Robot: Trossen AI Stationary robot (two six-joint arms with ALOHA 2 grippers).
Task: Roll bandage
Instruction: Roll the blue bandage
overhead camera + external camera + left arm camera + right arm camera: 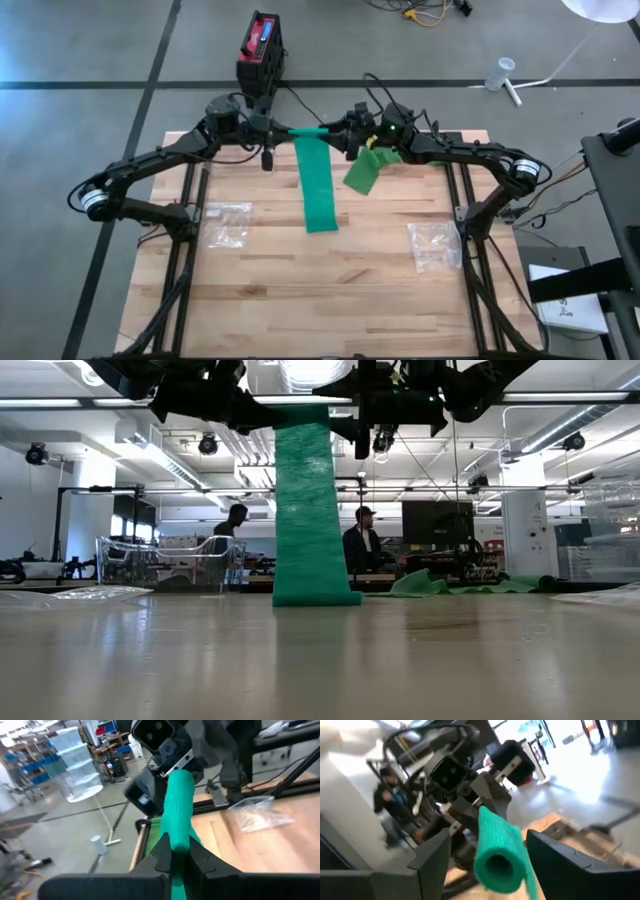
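Right wrist: tubular knitted green bandage (500, 847)

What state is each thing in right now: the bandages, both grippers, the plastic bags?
Green bandage: partly rolled at the top, its loose tail hanging down to the table.
Left gripper: shut on the green bandage's rolled end.
Right gripper: open, fingers either side of the roll's other end.
Second bandage: lying crumpled on the table.
Two plastic bags: lying flat, untouched.
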